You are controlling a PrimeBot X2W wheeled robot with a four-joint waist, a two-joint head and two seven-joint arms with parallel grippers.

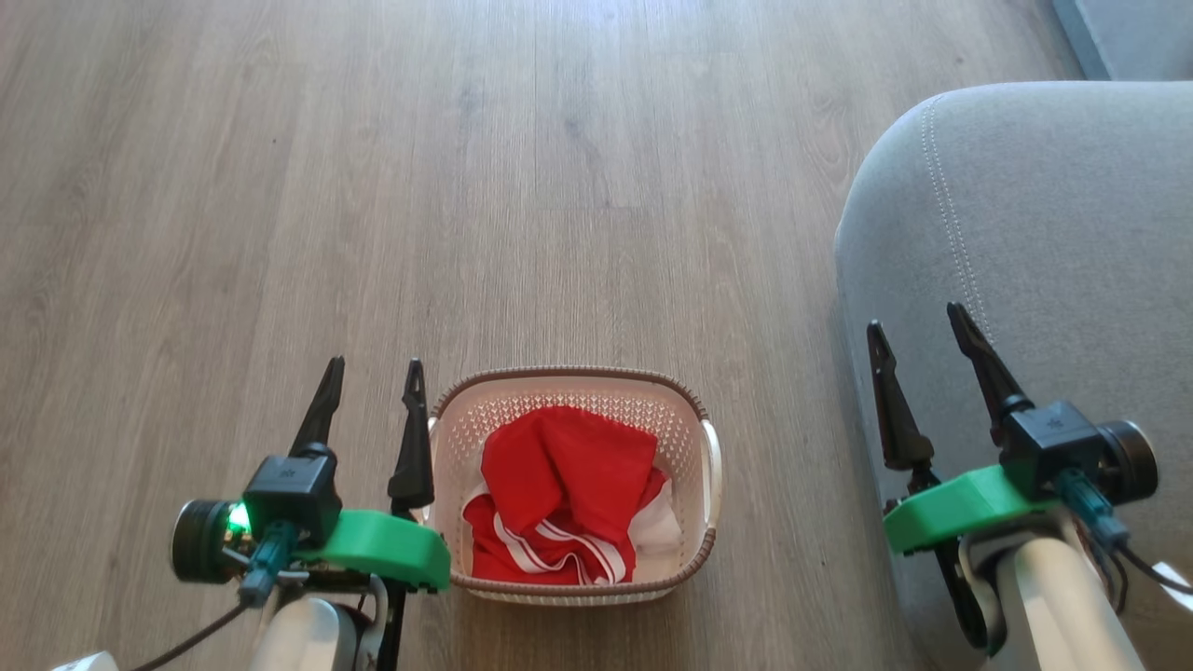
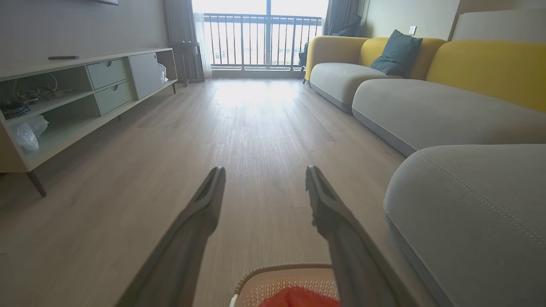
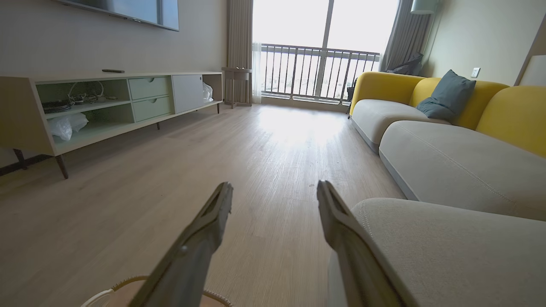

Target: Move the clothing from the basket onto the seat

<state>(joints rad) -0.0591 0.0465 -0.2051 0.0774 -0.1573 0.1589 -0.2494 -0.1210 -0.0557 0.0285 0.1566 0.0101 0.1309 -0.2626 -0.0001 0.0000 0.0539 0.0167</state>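
Note:
The cream basket (image 1: 694, 438) with a brown rim stands on the wooden floor in the head view, bottom centre. Red clothing (image 1: 559, 489) with white stripes lies bunched inside it. My left gripper (image 1: 373, 371) hovers just left of the basket, open and empty. My right gripper (image 1: 915, 317) is open and empty above the front edge of the grey seat (image 1: 1053, 214) on the right. In the left wrist view my left gripper (image 2: 264, 170) points across the floor, with the basket (image 2: 281, 270) and a patch of clothing (image 2: 298, 298) at the bottom edge. The right wrist view has my right gripper (image 3: 275, 185) beside the seat (image 3: 448, 251).
A long sofa (image 2: 431, 106) with yellow backrests and a teal cushion (image 2: 396, 53) runs along the right wall. A low TV cabinet (image 2: 64, 106) lines the left wall. A balcony door (image 3: 320, 51) closes the far end. Open wooden floor (image 1: 466, 186) lies ahead of the basket.

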